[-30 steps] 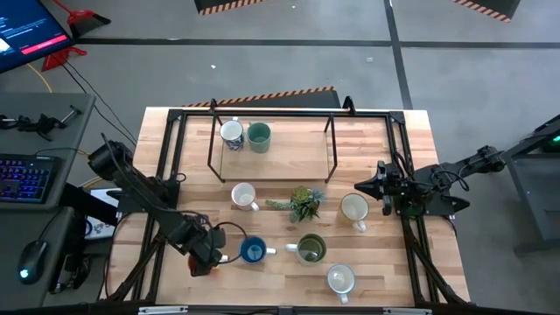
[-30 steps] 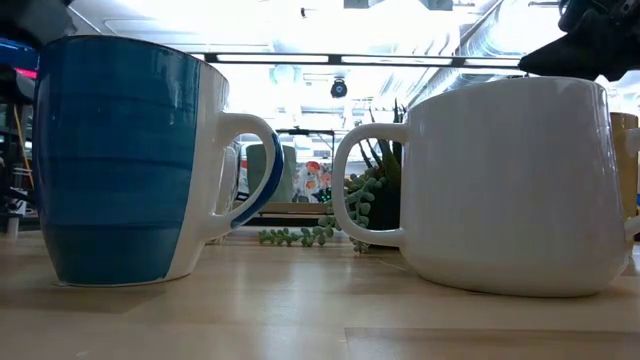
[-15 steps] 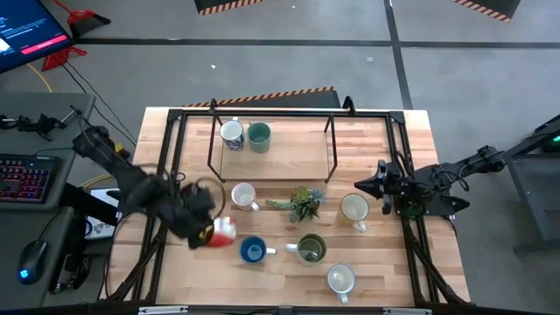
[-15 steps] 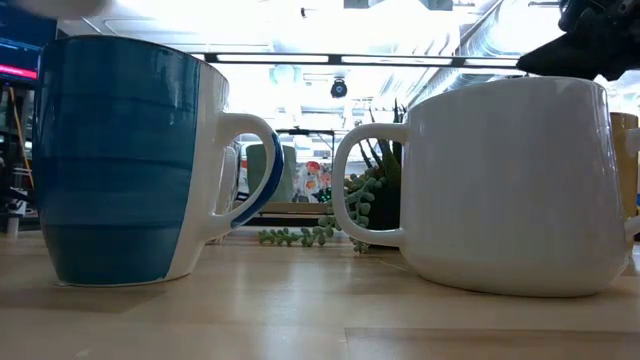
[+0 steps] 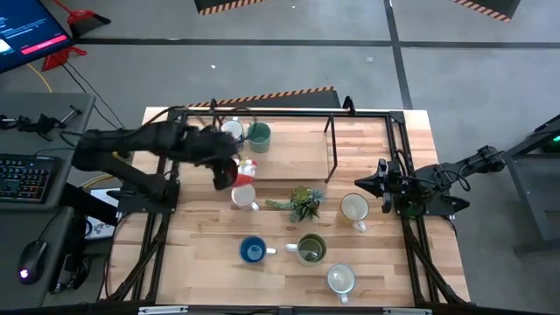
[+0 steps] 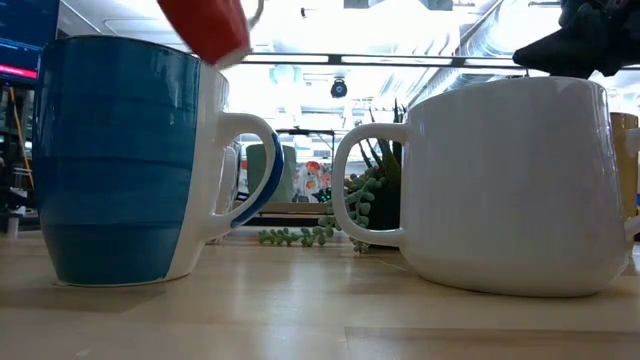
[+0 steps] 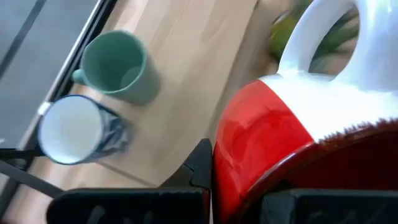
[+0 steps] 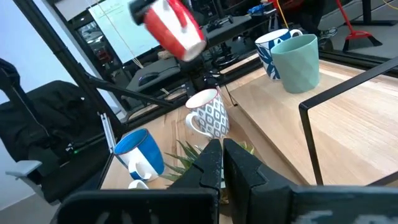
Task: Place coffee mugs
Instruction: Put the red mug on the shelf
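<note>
My left gripper [image 5: 229, 170] is shut on a red mug [image 5: 246, 166] with a white handle. It holds the mug in the air beside the near left corner of a raised wooden shelf [image 5: 293, 156]. The mug also shows in the low view [image 6: 205, 25] and the right wrist view [image 8: 175, 26]. On the shelf stand a white-and-blue mug [image 5: 231, 131] and a teal mug [image 5: 259, 136]. On the table rest a patterned white mug [image 5: 243, 196], a blue mug [image 5: 253, 251], an olive mug [image 5: 311, 249] and two white mugs [image 5: 354, 208] [image 5: 340, 279]. My right gripper [image 5: 366, 184] waits shut at the right. My left gripper has the red mug at its rim end [image 7: 249, 180]. One dark finger [image 7: 200, 163] lies against the red outer wall; the mug hides the other finger. The mug hangs clear of the table and shelf, tilted, its white handle [image 7: 323, 37] pointing away from the gripper.
A small green plant [image 5: 303, 203] sits mid-table between the mugs. The shelf has a black metal frame [image 5: 332, 140], and black rails [image 5: 404, 157] run along the table's sides. Bare wood lies on the shelf to the right of the teal mug.
My left gripper has swung up from the table's near left, beside the blue mug, toward the far edge and the shelf. It carries the red mug, which is now lifted well clear and tilted. The right arm has kept still.
</note>
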Motion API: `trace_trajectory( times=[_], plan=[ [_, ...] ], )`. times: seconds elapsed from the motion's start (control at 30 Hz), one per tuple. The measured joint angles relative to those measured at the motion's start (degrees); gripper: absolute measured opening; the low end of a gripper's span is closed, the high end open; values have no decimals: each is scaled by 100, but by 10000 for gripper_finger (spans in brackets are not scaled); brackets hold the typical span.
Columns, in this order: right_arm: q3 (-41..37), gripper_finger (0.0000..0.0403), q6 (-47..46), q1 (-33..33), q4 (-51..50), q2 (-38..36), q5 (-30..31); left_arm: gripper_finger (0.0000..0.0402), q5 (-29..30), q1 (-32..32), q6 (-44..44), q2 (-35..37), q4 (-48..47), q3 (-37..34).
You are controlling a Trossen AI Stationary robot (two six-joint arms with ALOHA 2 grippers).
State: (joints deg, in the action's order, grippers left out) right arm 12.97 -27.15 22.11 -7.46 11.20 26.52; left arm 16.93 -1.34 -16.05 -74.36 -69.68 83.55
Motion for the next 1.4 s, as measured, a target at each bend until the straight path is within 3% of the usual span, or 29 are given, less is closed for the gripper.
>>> trace_trajectory(
  times=[0.3, 0.57, 0.93, 1.2, 1.4],
  plan=[
    [0, 0, -5, 1, 1, 0, -6, 6, -230, 946, 2227, -982, 40, 9],
    [0, 0, -263, -1, 0, 0, -195, 6, -237, 1431, 3375, -1579, -18, 9],
    [0, 0, -291, 2, 0, 0, -426, 6, -671, 1805, 4214, -1710, -244, -30],
    [0, 0, -289, 2, 0, 1, -424, 6, -334, 1865, 4158, -1818, -250, -31],
    [0, 0, -289, 2, 2, 1, -422, 6, -433, 1828, 4262, -2000, -275, -33]
  ],
)
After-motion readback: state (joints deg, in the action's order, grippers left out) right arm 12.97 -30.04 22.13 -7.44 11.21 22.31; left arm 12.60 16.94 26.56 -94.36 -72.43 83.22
